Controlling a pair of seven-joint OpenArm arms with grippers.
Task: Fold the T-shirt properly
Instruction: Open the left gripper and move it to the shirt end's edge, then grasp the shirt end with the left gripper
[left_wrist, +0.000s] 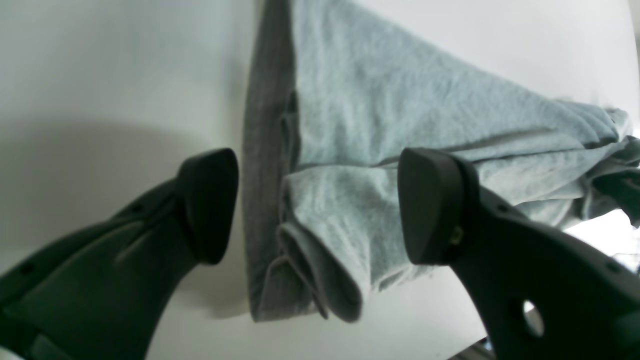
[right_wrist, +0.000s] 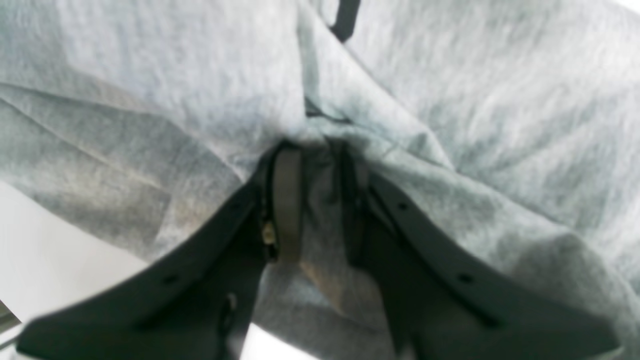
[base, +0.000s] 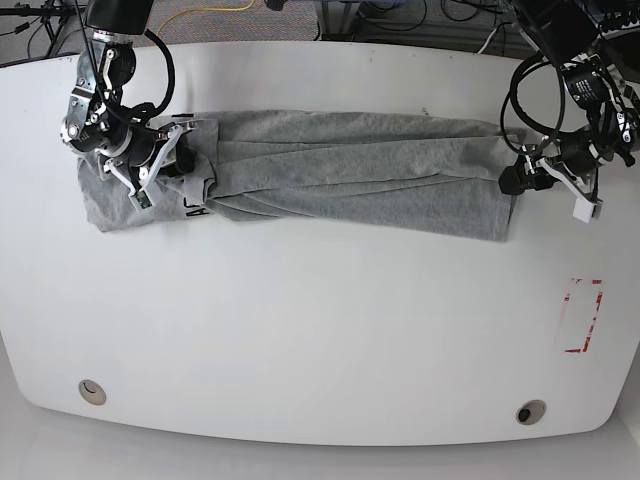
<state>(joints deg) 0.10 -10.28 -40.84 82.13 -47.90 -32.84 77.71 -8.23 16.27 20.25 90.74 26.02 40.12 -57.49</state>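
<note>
The grey T-shirt (base: 340, 165) lay stretched into a long, narrow band across the far half of the white worktop (base: 320, 330), running from one arm to the other. Its far edge sat close to the back rim of the worktop, while the near half of the surface stayed bare apart from a red-outlined marker (base: 583, 315) near one side edge and two small round fittings by the front rim.

The left gripper (left_wrist: 317, 205) hung at the shirt's end with its jaws wide apart, one finger over bare worktop and the other over the cloth; nothing lay between them but the folded corner below. That corner showed several stacked layers with a darker strip along its outer edge.

The right gripper (right_wrist: 312, 200) had its jaws drawn narrow on a bunched fold of the shirt, the cloth gathering into creases that fanned out from the pinch. In the blurred wrist view, the fabric seemed to be lifted slightly off the worktop there. A loose flap of shirt spread toward the worktop's side edge beyond that arm.
</note>
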